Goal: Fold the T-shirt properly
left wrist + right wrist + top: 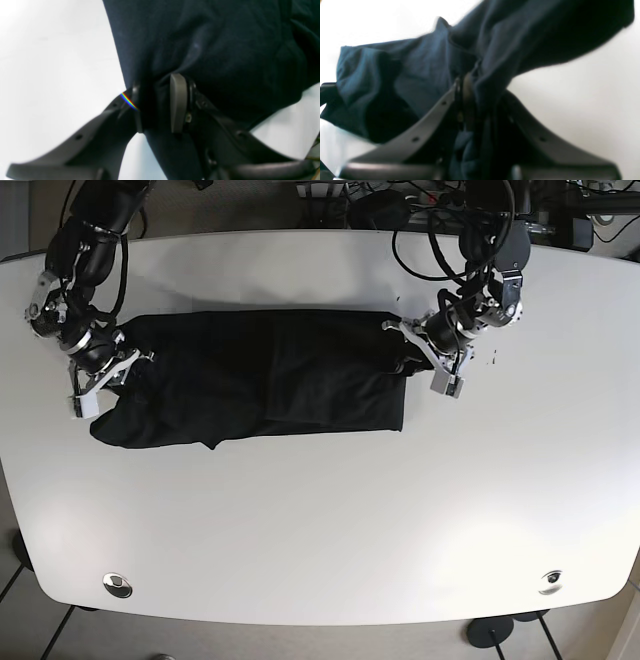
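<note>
Two hands grip the shirt [270, 380] at opposite ends as it lies stretched across the far half of the white worktop [320, 520]. The left hand [156, 110] is clamped on a bunch of dark cloth, fabric pinched between its fingers [178, 102] at the shirt's edge; in the base view it sits at the shirt's right end [425, 355]. The right hand [465, 100] is likewise closed on a gathered fold, cloth spilling on both sides of it, at the shirt's left end [105, 370].

The shirt looks already doubled along its length, with an uneven lower edge and a loose flap near the left end. It is soft, light and limp: it will sag and crease wherever it is not held, and thin layers can slip apart within a pinch. A hold at the corners or along a hem, catching all layers at once, seems the safest place to take it. Keeping the cloth lightly taut between both hands should help the next fold land square; a slack carry would likely leave the edges skewed.
</note>
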